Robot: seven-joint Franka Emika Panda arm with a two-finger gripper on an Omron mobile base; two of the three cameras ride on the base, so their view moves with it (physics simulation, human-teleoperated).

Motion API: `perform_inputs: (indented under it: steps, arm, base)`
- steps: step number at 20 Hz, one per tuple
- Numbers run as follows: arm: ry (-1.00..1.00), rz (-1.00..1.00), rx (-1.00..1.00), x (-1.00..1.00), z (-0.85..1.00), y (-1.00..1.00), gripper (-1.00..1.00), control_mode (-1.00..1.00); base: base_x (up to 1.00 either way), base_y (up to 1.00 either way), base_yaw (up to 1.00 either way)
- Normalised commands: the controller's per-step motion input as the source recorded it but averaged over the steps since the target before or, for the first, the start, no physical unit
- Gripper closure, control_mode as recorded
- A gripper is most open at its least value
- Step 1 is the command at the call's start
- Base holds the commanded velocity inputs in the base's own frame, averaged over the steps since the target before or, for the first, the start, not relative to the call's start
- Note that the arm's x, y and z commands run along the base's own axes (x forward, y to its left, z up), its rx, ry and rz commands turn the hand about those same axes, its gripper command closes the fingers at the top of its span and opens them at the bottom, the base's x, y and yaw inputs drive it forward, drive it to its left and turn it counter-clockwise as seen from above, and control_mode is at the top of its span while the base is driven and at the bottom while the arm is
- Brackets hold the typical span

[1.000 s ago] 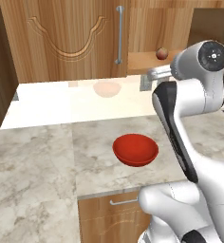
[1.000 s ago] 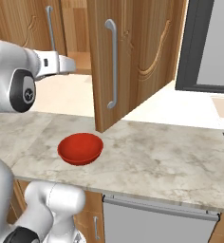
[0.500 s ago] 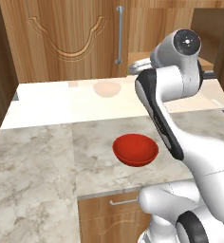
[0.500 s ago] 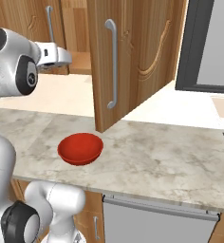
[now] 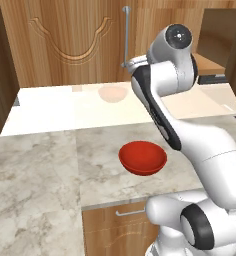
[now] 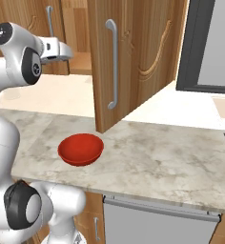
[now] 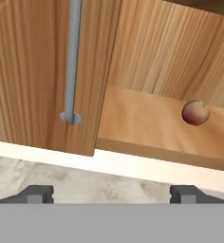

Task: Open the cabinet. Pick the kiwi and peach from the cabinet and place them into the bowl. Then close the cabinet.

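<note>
1. The kitchen had warm wood fronts above a grey-veined marble tabletop [image 5: 40, 185], with a pale band of wall behind it.
2. At the left, the cabinet [image 5: 70, 45] kept its left door shut; the carved curvy panel faced the room, and the long silver bar handle [image 5: 126, 35] ran vertically.
3. The glossy red bowl [image 5: 142, 157] sat upright around the middle of the tabletop's depth, round, shallow and wide.
4. The right door [image 6: 133, 57] stood swung out over the tabletop, its own handle [image 6: 113, 64] also vertical.
5. In the hand view, the end effector [image 7: 111, 193] had its dark tips spread wide apart, gripping nothing.
6. The peach [image 7: 195, 112], small, round and pinkish-red with a paler patch, rested on the smooth wooden shelf [image 7: 147, 128] inside the cabinet, to the right of the shut door's edge.
</note>
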Motion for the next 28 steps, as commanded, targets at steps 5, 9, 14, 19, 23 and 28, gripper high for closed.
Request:
perform_inputs:
  steps: [5, 9, 14, 19, 23, 28]
  arm:
    - [-0.02, 0.0, 0.03, 0.17, 0.18, 0.29, -1.0, -1.0]
    - [-0.02, 0.0, 0.01, 0.29, 0.19, 0.23, -1.0, -1.0]
    - [0.0, 0.0, 0.01, 0.36, 0.08, 0.25, -1.0, -1.0]
    - [-0.02, 0.0, 0.0, 0.33, 0.0, 0.31, -1.0, -1.0]
    - [0.0, 0.0, 0.0, 0.34, 0.0, 0.2, -1.0, -1.0]
    - [0.0, 0.0, 0.0, 0.35, 0.0, 0.03, -1.0, -1.0]
  base:
    - [0.0, 0.0, 0.0]
    - [0.0, 0.0, 0.0]
    - [0.0, 0.0, 0.0]
    - [0.0, 0.0, 0.0]
    - [0.0, 0.0, 0.0]
    - [0.0, 0.0, 0.0]
